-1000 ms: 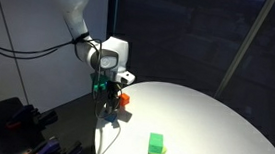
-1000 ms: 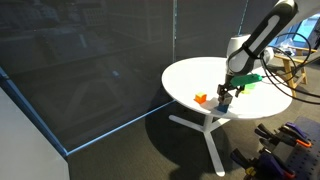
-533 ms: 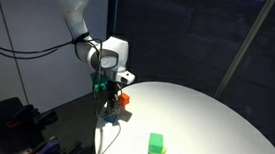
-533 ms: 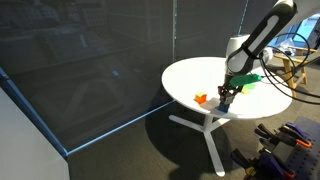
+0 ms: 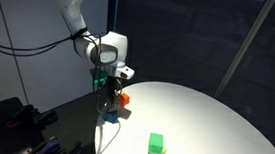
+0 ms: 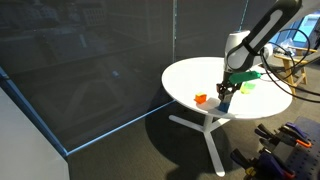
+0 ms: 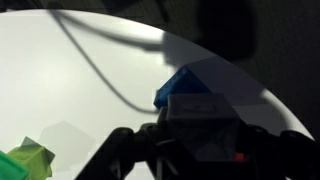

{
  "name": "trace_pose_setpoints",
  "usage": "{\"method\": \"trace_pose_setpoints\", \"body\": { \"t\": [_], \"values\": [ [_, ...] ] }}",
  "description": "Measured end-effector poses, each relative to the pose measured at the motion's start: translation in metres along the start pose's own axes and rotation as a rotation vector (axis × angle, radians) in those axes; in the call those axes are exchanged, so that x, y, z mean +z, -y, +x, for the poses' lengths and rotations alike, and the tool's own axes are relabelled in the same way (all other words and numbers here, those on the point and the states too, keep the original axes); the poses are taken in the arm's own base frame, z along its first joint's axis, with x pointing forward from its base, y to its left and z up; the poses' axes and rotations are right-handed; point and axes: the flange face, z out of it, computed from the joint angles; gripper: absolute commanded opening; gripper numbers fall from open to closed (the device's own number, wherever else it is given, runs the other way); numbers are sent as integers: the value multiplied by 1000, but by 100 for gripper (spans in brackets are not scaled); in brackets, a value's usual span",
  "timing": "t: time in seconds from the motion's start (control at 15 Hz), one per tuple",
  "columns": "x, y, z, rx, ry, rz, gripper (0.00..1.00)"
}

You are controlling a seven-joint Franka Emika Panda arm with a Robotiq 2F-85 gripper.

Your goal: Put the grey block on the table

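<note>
In the wrist view the grey block (image 7: 198, 112) sits between my gripper's (image 7: 198, 136) dark fingers, which are shut on its two sides. Just beyond and under it shows a corner of a blue cube (image 7: 184, 81). The round white table (image 7: 80, 80) lies beneath. In both exterior views the gripper (image 5: 109, 93) (image 6: 224, 97) points down near the edge of the table (image 5: 209, 118) (image 6: 195, 72). The grey block is too small and dark to make out in those views.
An orange block (image 5: 123, 99) (image 6: 201, 98) lies right beside the gripper. A green block (image 5: 156, 144) (image 6: 247, 85) (image 7: 24, 163) stands farther along the tabletop. Dark panels and cables surround the table, and its edge is close to the gripper.
The jaws have closed on the grey block. The wrist has risen a little since the earlier frames. The orange and green blocks have not moved.
</note>
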Motion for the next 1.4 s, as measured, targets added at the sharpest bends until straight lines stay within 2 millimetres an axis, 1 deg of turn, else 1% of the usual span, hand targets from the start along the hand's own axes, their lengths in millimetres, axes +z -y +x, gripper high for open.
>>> {"method": "trace_pose_setpoints", "body": {
  "t": [0.33, 0.67, 1.07, 1.4],
  "values": [
    [-23, 0, -2, 2, -18, 14, 30],
    [-36, -12, -2, 35, -26, 19, 30],
    [-36, -37, 3, 93, -19, 13, 30],
    [-34, -68, 9, 155, -15, 10, 30]
  ]
}}
